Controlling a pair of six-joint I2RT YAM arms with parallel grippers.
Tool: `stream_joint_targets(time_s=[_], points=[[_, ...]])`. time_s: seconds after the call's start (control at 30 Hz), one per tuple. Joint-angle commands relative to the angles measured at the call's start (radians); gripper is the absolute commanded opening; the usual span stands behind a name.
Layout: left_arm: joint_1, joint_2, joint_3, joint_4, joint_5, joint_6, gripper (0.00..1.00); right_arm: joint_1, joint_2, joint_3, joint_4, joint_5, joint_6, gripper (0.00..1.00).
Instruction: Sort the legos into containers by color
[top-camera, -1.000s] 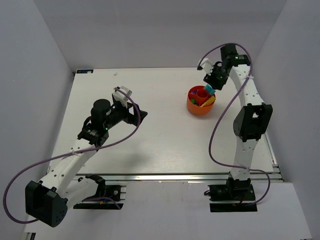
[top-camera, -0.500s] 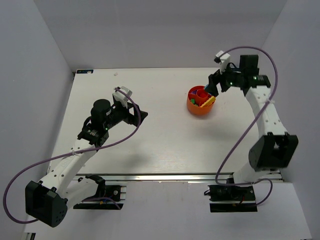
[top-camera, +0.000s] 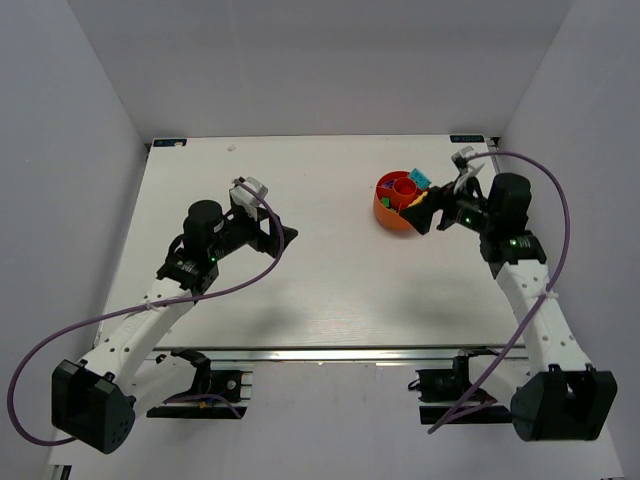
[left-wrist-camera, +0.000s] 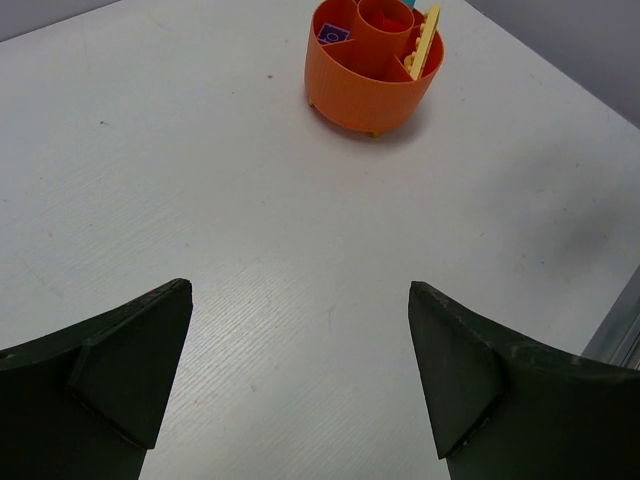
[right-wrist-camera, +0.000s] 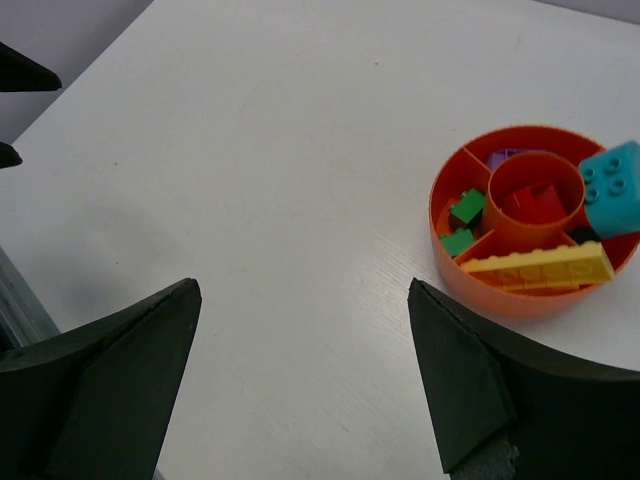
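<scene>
The orange bowl (top-camera: 395, 218) stands at the back right of the table. In the right wrist view its wall (right-wrist-camera: 520, 300) rings a teal lego (right-wrist-camera: 612, 187) propped on the right rim, red legos (right-wrist-camera: 535, 203) in the central cup, green legos (right-wrist-camera: 462, 210), a yellow plate (right-wrist-camera: 540, 268) and a purple lego (right-wrist-camera: 505, 156). My right gripper (top-camera: 432, 217) is open and empty just right of the bowl, its open jaws (right-wrist-camera: 302, 300) over bare table. My left gripper (top-camera: 285, 235) is open and empty, well left of the bowl (left-wrist-camera: 360, 95).
White walls close in the table at the back and both sides. A metal rail runs along the near edge (top-camera: 350, 352). Purple cables loop from both arms.
My right arm has swung from above the bowl out to its right and higher. The teal lego it held now rests in the bowl. The left arm has barely moved.
</scene>
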Motion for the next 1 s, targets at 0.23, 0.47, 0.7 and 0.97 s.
stream_joint_targets(time_s=[0.23,0.47,0.7,0.97], points=[[-0.003,-0.012,-0.013,0.016,0.024,0.024,0.98,-0.027,-0.211,-0.246,0.12,0.091,0.051,0.89],[-0.003,-0.044,-0.011,0.016,0.019,0.022,0.98,-0.083,-0.218,-0.281,0.149,0.136,-0.003,0.89],[-0.003,-0.049,0.002,0.005,0.016,0.018,0.98,-0.136,-0.222,-0.316,0.168,0.127,-0.015,0.89],[-0.003,-0.055,0.007,0.002,0.016,0.011,0.98,-0.182,-0.228,-0.329,0.174,0.101,-0.016,0.89]])
